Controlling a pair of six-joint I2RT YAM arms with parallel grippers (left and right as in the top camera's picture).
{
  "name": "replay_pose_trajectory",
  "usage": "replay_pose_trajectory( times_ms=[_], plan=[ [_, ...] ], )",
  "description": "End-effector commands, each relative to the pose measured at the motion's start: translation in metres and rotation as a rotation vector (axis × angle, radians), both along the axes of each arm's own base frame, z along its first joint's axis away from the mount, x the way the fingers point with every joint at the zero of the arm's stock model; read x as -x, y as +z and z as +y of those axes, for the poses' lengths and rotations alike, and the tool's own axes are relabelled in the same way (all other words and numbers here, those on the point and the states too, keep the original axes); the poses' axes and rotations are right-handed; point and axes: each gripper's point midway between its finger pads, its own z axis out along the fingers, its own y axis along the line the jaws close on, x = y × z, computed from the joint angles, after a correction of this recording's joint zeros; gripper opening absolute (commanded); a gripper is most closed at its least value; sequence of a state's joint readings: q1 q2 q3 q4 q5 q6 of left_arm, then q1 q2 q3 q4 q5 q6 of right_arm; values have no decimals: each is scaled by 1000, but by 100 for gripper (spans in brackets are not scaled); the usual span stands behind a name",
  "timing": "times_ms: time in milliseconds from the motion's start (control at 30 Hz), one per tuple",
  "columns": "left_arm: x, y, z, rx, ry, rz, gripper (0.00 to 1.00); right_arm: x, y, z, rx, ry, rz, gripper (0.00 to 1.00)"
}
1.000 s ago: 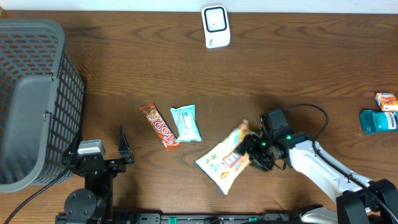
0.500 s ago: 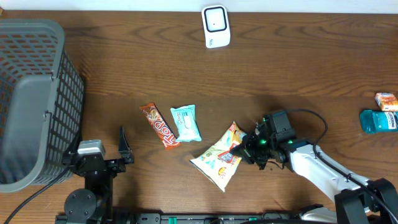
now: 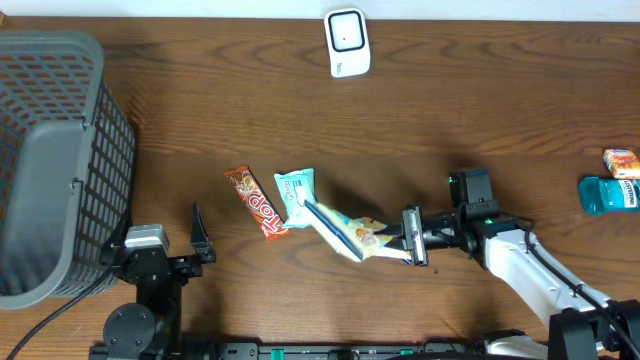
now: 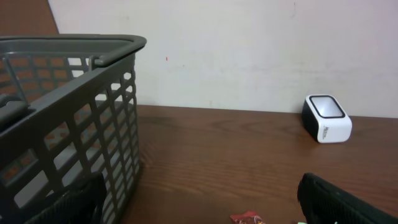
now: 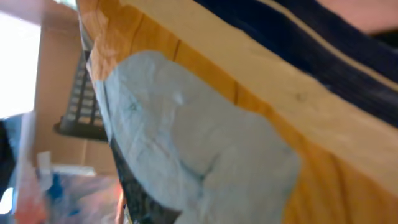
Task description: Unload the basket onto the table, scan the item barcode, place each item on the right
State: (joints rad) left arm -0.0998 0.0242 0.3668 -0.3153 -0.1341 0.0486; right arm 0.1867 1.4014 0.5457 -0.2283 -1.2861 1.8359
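A yellow and white snack bag [image 3: 350, 232] hangs tilted on its edge over the table's middle, its far end over a teal packet [image 3: 298, 196]. My right gripper [image 3: 407, 247] is shut on the bag's right end. The same bag [image 5: 217, 124] fills the right wrist view and hides the fingers there. At the table's far edge stands the white barcode scanner [image 3: 347, 42], which also shows in the left wrist view [image 4: 326, 117]. My left gripper [image 4: 199, 211] rests open at the front left, holding nothing, its fingers wide apart.
A grey plastic basket [image 3: 50, 160] takes up the left side and stands close by my left gripper [image 4: 62, 93]. A brown and orange chocolate bar [image 3: 258, 203] lies beside the teal packet. An orange packet [image 3: 621, 162] and a teal item [image 3: 608, 194] lie at the right edge.
My right gripper has shut on the snack bag, raised it off the table and turned it onto its edge. The left arm has not moved.
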Motion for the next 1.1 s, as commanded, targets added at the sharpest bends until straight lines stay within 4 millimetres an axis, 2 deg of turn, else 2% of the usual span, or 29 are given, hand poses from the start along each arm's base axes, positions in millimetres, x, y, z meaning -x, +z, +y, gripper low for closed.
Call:
replay_pose_trajectory(
  times_ms=[0, 33, 100, 200, 267, 633, 733, 900, 1067],
  plan=[
    [0, 1, 2, 5, 10, -3, 98, 4, 36, 1, -157, 54, 50, 1],
    [0, 1, 2, 5, 10, -3, 98, 2, 38, 1, -161, 52, 43, 1],
    [0, 1, 2, 5, 10, -3, 98, 2, 39, 0, -159, 37, 136, 2],
    [0, 1, 2, 5, 10, -3, 98, 4, 47, -3, -203, 56, 142, 1],
    [0, 1, 2, 5, 10, -3, 98, -2, 49, -8, -208, 30, 137, 1],
    [0, 1, 2, 5, 10, -3, 98, -22, 22, -48, -186, -196, 409, 1],
    [0, 1, 2, 5, 10, -3, 98, -22, 26, -50, -241, -180, 461, 1],
    [0, 1, 2, 5, 10, -3, 98, -25, 12, -50, -235, -203, 636, 1],
    [0, 1, 2, 5, 10, -3, 98, -31, 9, -51, -240, -207, 693, 1]
  ],
)
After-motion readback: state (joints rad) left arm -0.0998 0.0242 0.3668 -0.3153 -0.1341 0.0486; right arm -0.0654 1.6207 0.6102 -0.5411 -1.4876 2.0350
